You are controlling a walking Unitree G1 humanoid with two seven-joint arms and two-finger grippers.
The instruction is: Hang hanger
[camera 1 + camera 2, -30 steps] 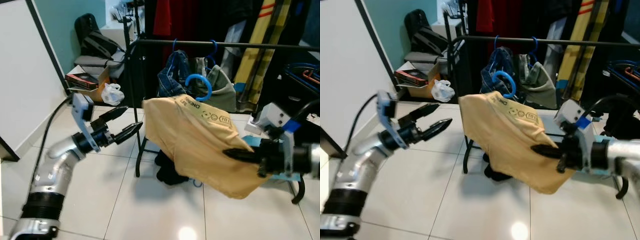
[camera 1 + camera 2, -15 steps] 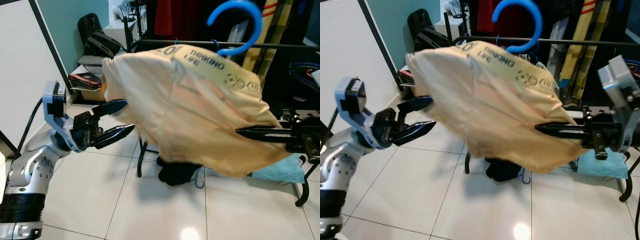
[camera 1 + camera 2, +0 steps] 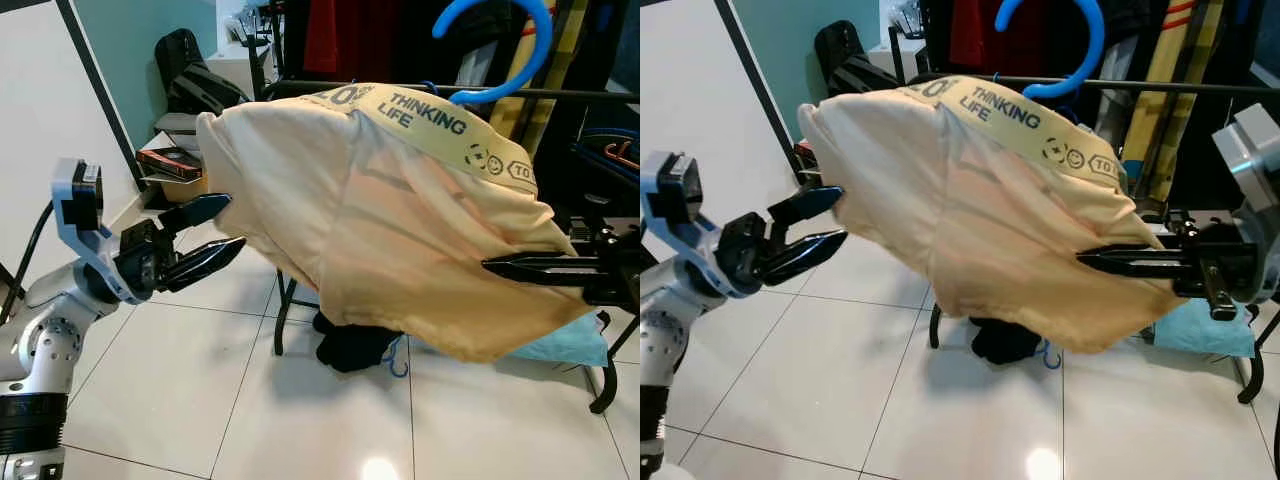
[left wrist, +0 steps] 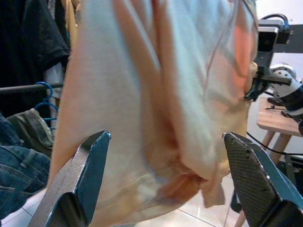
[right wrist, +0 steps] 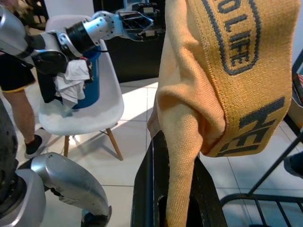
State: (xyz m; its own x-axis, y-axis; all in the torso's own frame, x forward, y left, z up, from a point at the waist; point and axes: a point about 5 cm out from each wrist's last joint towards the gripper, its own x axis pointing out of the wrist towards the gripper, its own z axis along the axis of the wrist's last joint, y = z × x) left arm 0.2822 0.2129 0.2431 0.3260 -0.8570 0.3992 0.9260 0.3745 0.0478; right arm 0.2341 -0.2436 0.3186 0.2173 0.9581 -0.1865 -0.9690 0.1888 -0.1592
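A yellow pair of shorts on a blue hanger (image 3: 495, 50) is held up in front of the clothes rail (image 3: 1180, 87), with the hanger's hook seen above the rail and not resting on it. The right gripper (image 3: 500, 268) is at the shorts' right lower edge, its fingers closed on the fabric; in the right wrist view the yellow cloth with its printed waistband is seen pinched between the two fingers (image 5: 147, 189). The left gripper (image 3: 215, 230) is held just beside the shorts' left edge with its fingers spread apart and nothing between them; in the left wrist view the cloth is seen hanging beyond the two open fingers (image 4: 90, 165). A white chair (image 5: 85, 113) and a person's leg (image 5: 21, 113) appear in the right wrist view. Jeans (image 4: 19, 170) hang on the rail in the left wrist view.
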